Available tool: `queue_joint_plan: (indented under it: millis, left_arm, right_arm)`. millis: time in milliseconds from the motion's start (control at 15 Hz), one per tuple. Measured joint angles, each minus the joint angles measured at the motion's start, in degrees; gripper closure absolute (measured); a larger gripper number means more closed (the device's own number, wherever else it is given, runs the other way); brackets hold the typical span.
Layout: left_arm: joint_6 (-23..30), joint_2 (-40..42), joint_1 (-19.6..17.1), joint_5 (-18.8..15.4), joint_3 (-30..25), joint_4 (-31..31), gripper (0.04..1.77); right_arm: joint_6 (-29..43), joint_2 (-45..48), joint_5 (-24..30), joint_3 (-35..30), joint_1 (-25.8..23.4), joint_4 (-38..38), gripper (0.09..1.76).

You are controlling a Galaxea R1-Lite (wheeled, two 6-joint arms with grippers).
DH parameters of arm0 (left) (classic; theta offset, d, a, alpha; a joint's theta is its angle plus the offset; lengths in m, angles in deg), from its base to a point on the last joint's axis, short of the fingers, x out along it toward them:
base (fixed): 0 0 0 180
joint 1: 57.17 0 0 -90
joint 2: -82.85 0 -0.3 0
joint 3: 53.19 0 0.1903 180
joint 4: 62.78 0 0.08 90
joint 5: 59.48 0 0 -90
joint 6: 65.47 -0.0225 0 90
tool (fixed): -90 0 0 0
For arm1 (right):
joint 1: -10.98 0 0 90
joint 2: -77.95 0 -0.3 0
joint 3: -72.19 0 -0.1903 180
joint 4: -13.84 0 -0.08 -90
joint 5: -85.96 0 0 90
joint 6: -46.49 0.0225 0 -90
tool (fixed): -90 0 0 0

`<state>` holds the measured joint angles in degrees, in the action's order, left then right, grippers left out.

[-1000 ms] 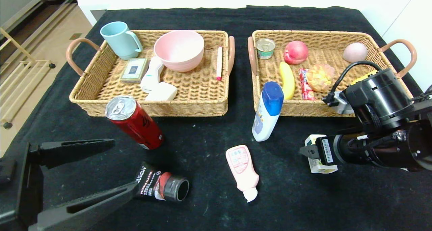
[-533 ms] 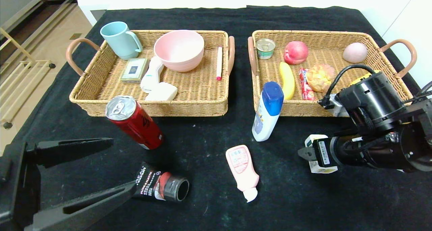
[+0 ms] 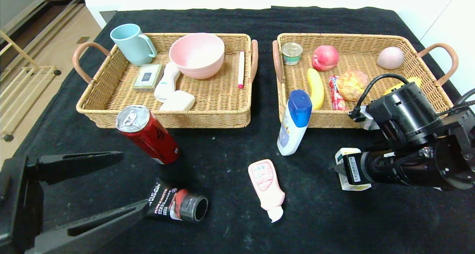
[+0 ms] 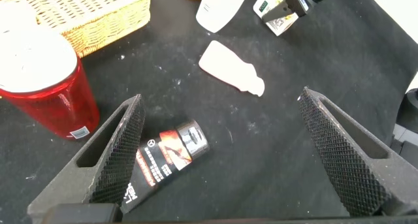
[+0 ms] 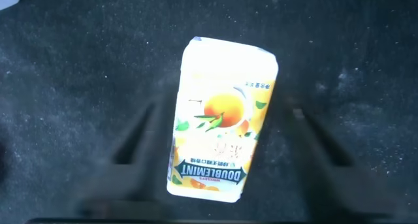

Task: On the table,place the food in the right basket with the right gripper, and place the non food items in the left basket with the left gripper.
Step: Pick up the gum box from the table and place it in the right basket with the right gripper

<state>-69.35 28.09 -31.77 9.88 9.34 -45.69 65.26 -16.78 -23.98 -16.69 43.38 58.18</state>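
On the black table (image 3: pixel 230 150), my right gripper (image 3: pixel 339 169) is low over the white-and-yellow mint box (image 3: pixel 349 185). In the right wrist view the box (image 5: pixel 219 132) lies between the gripper's (image 5: pixel 222 110) open fingers, with a gap on each side. My left gripper (image 3: pixel 135 181) hangs wide open at the near left, the black tube (image 3: pixel 176 204) beside its lower finger. The tube (image 4: pixel 166 159) lies near one finger of the left gripper (image 4: pixel 221 98). The red can (image 3: pixel 148 133), the pink squeeze bottle (image 3: pixel 266 183) and the white blue-capped bottle (image 3: pixel 293 124) rest on the cloth. A yellow pear (image 3: pixel 410 81) peeks from behind my right wrist.
The left basket (image 3: pixel 163 118) holds a blue mug, a pink bowl, a small box and white items. The right basket (image 3: pixel 323 121) holds a tin, a peach, a banana, a candy bar and other food. The white bottle stands against its front rim.
My right gripper's fingers have drawn in towards the mint box and its wrist has shifted slightly. The left arm and all objects stay put.
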Motion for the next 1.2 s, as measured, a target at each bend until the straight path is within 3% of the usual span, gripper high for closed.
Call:
queue_joint_plan:
  millis: [200, 1200]
  left_arm:
    - [-0.04, 0.18, 0.0, 0.0, 0.0, 0.0, 0.09]
    - [-0.06, 0.29, 0.0, 0.0, -0.06, 0.0, 0.09]
  right_arm:
    - [0.09, -0.3, 0.02, -0.06, 0.0, 0.0, 1.04]
    - [0.06, 2.51, 0.02, 0.35, -0.07, 1.66, 1.04]
